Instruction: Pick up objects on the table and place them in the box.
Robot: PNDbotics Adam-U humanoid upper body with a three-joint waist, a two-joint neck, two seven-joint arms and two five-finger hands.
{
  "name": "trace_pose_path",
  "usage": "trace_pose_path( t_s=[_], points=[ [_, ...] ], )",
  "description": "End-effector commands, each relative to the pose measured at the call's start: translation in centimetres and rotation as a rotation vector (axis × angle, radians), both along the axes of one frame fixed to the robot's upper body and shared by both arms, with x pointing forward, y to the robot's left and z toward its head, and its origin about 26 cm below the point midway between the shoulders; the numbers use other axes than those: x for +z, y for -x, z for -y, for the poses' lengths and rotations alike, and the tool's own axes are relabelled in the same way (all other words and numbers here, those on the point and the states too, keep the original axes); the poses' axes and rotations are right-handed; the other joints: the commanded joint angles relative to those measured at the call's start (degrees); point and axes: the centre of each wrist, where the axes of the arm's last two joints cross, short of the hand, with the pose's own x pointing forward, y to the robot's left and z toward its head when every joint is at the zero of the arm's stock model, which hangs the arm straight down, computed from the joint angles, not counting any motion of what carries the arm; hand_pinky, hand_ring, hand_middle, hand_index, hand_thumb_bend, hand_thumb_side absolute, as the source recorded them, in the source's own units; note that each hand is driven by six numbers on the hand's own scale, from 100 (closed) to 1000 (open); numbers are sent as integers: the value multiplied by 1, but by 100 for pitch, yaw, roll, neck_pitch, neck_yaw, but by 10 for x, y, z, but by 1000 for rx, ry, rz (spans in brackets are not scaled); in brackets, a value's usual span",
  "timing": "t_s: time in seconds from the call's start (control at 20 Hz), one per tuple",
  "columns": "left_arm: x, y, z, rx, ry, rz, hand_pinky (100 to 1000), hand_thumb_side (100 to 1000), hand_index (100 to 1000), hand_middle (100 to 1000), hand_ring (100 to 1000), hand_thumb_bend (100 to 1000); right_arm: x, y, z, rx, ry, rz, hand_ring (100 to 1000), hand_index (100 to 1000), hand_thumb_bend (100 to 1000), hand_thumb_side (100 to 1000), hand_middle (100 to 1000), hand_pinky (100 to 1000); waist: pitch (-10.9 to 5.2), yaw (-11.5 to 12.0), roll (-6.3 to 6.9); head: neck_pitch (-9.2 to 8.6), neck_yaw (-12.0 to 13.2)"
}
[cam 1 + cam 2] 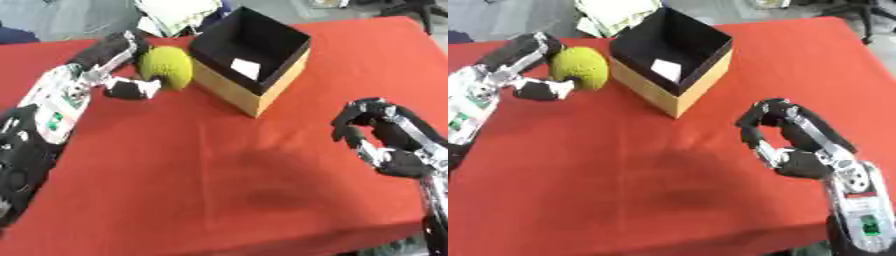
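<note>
A yellow-green knitted ball [168, 66] sits just left of the box [248, 93], close to its wall. My left hand [121, 60] is wrapped round the ball from its left side, fingers over its top and thumb below it. The box is tan outside and black inside, open at the top, with a small white object [246, 68] lying on its floor. My right hand [785, 140] hovers over the red cloth at the right, fingers curled and holding nothing.
A red cloth [219, 170] covers the table. Papers [179, 15] lie beyond its far edge, behind the box. The table's front edge runs along the bottom of the view.
</note>
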Motion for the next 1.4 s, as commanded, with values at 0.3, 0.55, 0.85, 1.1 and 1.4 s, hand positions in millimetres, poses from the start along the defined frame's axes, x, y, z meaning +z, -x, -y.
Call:
trace_pose_path(
  t_s=[0.3,0.55,0.85,1.1,1.4],
  points=[
    [15,-10,58,33,21,106,602,261,739,508,542,100,4,-2,-4,36,16,12,487,644,100,470,481,541,-55,-97,-15,5,170],
    [-8,-16,80,98,-8,150,617,369,776,540,576,100,5,-3,-8,62,21,15,487,644,100,470,481,541,-31,-203,-16,-15,205],
    [-18,-19,82,211,13,253,705,620,887,716,725,293,5,-3,-8,71,20,16,487,644,100,470,481,541,-31,-268,-35,-45,221],
    [-5,-17,79,267,144,368,797,691,965,900,877,414,4,-3,-7,67,19,14,487,644,100,470,481,541,-47,-219,-45,-48,166],
    [16,-9,67,206,322,376,768,705,945,875,852,331,4,-3,-6,59,15,12,488,644,100,470,481,541,-57,-149,-71,-43,114]
  ],
)
